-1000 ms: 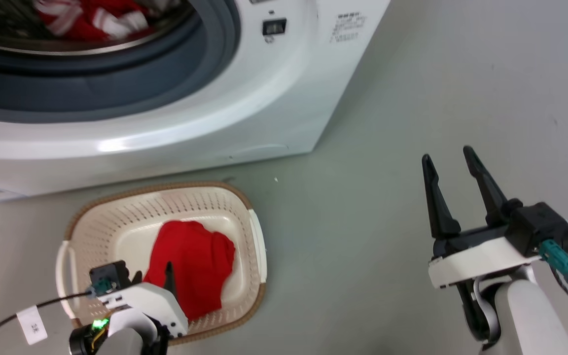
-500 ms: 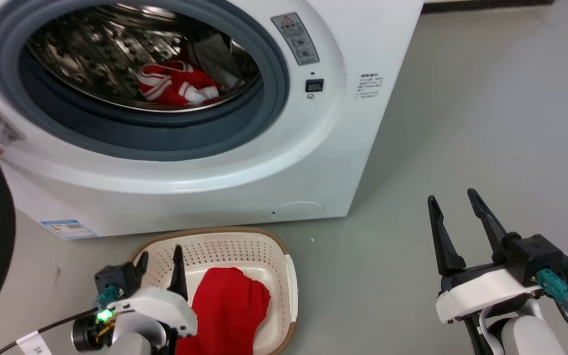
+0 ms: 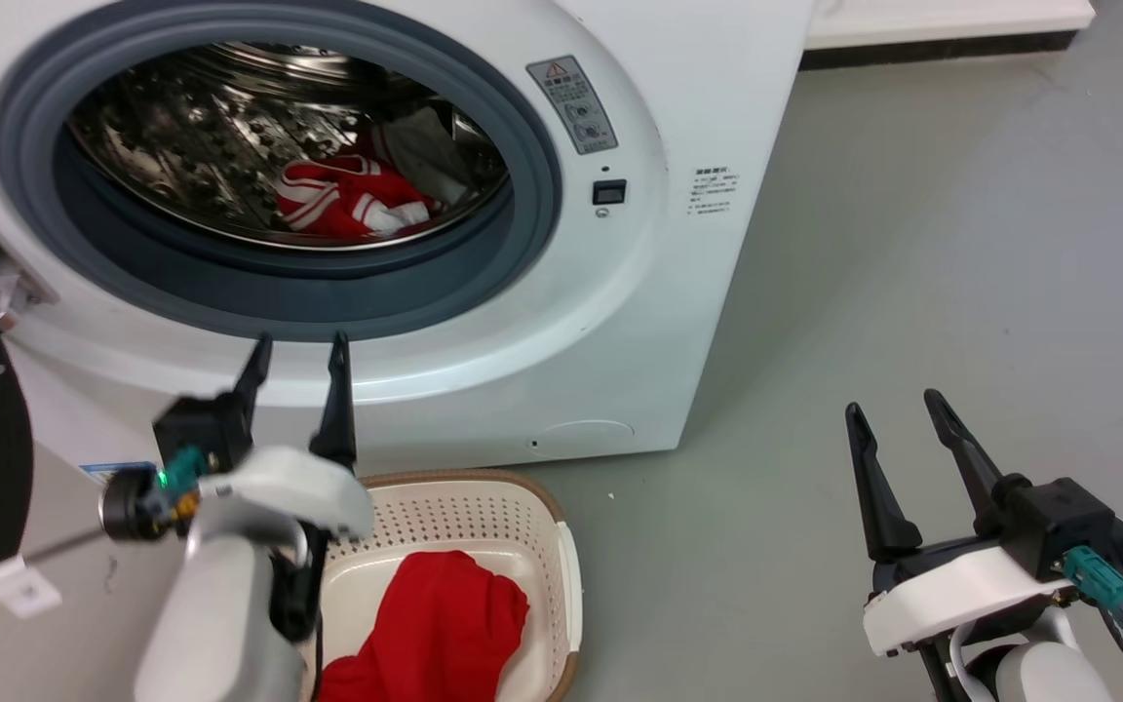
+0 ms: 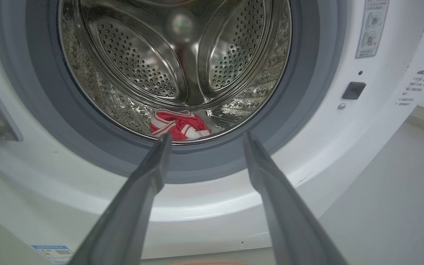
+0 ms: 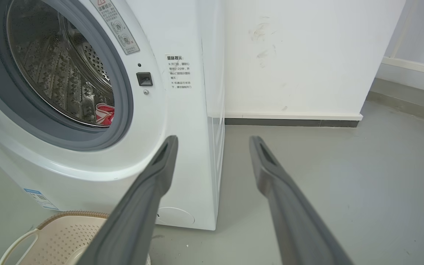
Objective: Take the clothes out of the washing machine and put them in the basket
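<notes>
Washing machine (image 3: pixel 678 322) front-on. Basket (image 3: pixel 484 507) on floor at its foot, holds plain red garment (image 3: pixel 445 624). Striped garment (image 3: pixel 352 200) in drum, beyond & above L claw (image 3: pixel 300 338), spread, empty. R claw (image 3: pixel 892 403) spread, empty, well apart to rt

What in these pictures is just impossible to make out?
1. Striped garment, head view: the grey door seal hides its lower part, so its kind is unclear.
2. Red garment and basket, head view: both are cut off by the bottom edge, and the left arm covers the basket's left side.
3. Warning label, head view: the print is too small to read.
</notes>
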{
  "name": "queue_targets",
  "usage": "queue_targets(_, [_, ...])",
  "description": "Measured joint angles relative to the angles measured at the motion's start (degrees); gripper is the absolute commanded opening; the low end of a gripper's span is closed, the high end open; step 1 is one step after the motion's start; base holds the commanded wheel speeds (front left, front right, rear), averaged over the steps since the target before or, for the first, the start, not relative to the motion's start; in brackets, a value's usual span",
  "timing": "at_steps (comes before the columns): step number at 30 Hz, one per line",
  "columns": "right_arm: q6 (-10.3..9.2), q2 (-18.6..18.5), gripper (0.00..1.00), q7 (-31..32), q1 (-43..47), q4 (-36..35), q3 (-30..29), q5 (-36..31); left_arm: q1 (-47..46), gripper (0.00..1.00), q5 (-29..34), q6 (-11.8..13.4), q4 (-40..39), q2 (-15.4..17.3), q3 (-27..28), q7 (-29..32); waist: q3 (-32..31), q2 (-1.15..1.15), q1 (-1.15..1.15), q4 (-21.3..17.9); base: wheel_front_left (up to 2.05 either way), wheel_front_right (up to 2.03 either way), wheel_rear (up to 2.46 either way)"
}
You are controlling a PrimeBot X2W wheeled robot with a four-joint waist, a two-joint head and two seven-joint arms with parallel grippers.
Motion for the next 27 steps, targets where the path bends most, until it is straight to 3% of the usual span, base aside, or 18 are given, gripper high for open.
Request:
queue_targets(17, [0.0, 0.0, 1.0, -4.9, -7.2, 3.6, 2.9, 5.7, -27.1, 1.0, -0.1, -1.5, 17.2, 12.8, 0.0, 17.1, 13.5, 0.0, 0.02, -8.8, 0.0, 0.0, 0.0])
queue_targets(27, [0.0, -0.1, 1.0, -6.2, -11.6, 6.3, 7.1, 10.8, -39.3, 1.0, 2.0, -1.7, 22.3, 21.0, -1.4, 25.2, 21.9, 0.0, 0.02, -14.7, 0.0, 0.0, 0.0])
